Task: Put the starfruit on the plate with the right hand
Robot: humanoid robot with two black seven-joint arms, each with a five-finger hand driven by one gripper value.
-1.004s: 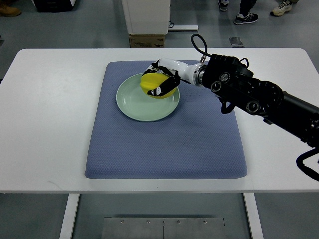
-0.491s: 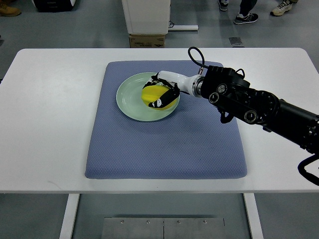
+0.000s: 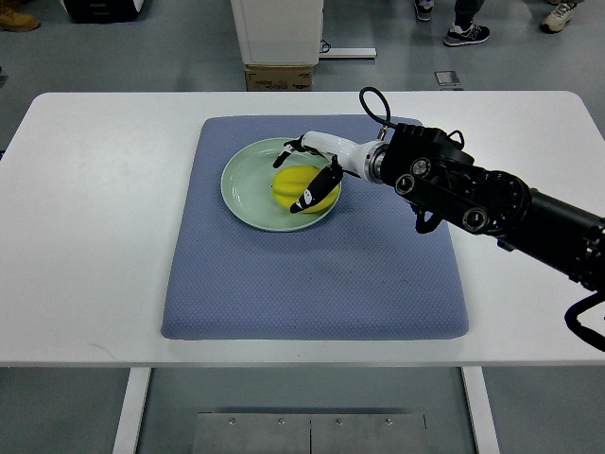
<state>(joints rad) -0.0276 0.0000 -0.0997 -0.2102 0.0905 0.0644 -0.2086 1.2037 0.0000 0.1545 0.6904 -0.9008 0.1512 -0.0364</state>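
Grey floor (image 3: 170,47) beyond white table (image 3: 85,236); cardboard box (image 3: 279,76).

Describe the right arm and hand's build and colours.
Right arm: bulky black segmented links with round silver joint caps; a black cable loops above the wrist. White forearm cuff leads to the right hand, white with black fingers. Left arm isn't visible.

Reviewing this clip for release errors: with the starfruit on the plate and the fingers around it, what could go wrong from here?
The right hand has its fingers loosely around the starfruit, so withdrawing could drag or roll the fruit. The starfruit lies on the right part of the plate, near the rim, so a nudge might tip it onto the blue mat. A finger catching the rim could shift the plate.
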